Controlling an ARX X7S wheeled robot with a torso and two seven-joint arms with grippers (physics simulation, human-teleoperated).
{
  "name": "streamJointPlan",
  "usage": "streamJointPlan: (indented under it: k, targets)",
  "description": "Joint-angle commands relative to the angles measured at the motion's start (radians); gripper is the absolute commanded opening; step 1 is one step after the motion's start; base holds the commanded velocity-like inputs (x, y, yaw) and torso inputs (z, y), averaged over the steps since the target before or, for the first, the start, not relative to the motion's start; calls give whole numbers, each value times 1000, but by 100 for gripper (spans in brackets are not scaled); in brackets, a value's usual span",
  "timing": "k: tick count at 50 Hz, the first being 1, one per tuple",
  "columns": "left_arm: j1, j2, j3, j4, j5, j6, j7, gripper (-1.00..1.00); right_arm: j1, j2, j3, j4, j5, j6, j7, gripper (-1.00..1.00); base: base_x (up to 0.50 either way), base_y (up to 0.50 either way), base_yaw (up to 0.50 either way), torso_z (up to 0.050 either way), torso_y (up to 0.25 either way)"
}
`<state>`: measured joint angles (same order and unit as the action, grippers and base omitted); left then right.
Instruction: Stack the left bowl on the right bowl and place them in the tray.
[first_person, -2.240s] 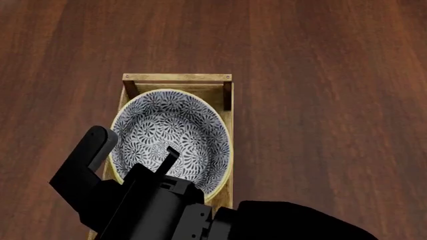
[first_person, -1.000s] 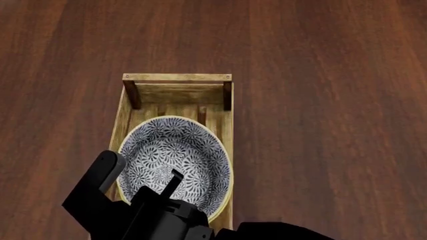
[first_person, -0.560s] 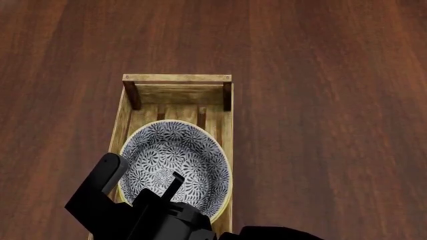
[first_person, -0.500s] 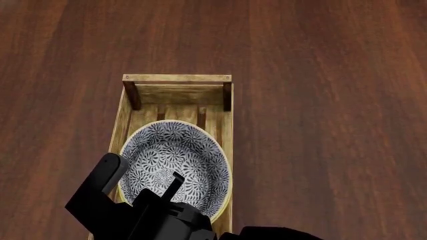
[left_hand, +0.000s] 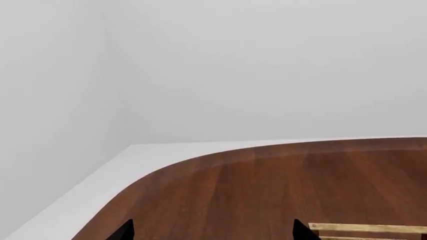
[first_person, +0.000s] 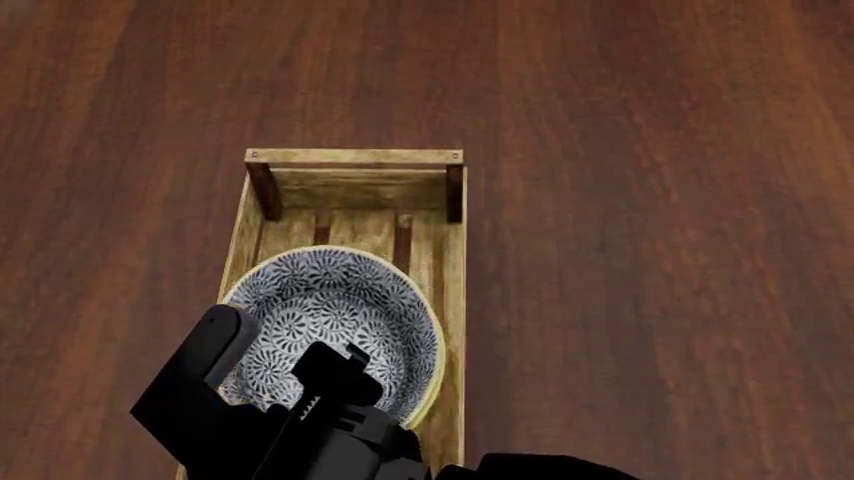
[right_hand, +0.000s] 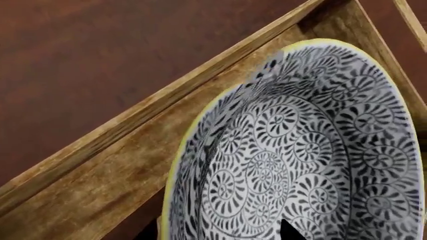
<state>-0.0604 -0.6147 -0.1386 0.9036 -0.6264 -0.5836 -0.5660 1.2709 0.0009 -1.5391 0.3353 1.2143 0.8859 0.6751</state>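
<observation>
A blue-and-white patterned bowl (first_person: 334, 310) with a yellow rim lies inside the light-wood slatted tray (first_person: 354, 158), towards its near end. I see only one bowl and cannot tell whether another is nested under it. My right gripper (first_person: 340, 365) hangs over the bowl's near rim. In the right wrist view the bowl (right_hand: 300, 150) fills the picture inside the tray (right_hand: 100, 165). The right gripper (right_hand: 220, 234) is open, with one tip outside the rim and one inside. My left gripper (left_hand: 213, 235) is open and empty above bare table, with a tray corner (left_hand: 367, 228) beside it.
The dark wood table (first_person: 641, 200) surrounds the tray on all sides. In the left wrist view the table's rounded edge (left_hand: 153, 170) meets a white floor and wall. The far end of the tray holds nothing.
The bowl came towards me along the tray, then dropped lower and shifted slightly left. The right gripper's jaws have spread apart over the bowl's rim.
</observation>
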Motion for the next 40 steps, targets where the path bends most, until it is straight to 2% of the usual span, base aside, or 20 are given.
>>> streamJointPlan:
  k: [1, 17, 40]
  targets:
    - [1, -3, 2, 0, -2, 1, -4, 100, -42, -1, -11, 23, -90, 33, -43, 100, 0, 4, 4, 0, -10]
    - [2, -7, 6, -1, 0, 6, -7, 100, -33, -1, -11, -15, -59, 50, -12, 100, 1, 2, 2, 0, -4]
    - [7, -15, -3, 12, -17, 4, -21, 100, 15, 22, 18, -148, 80, 53, 133, 100, 0, 0, 0, 0, 0]
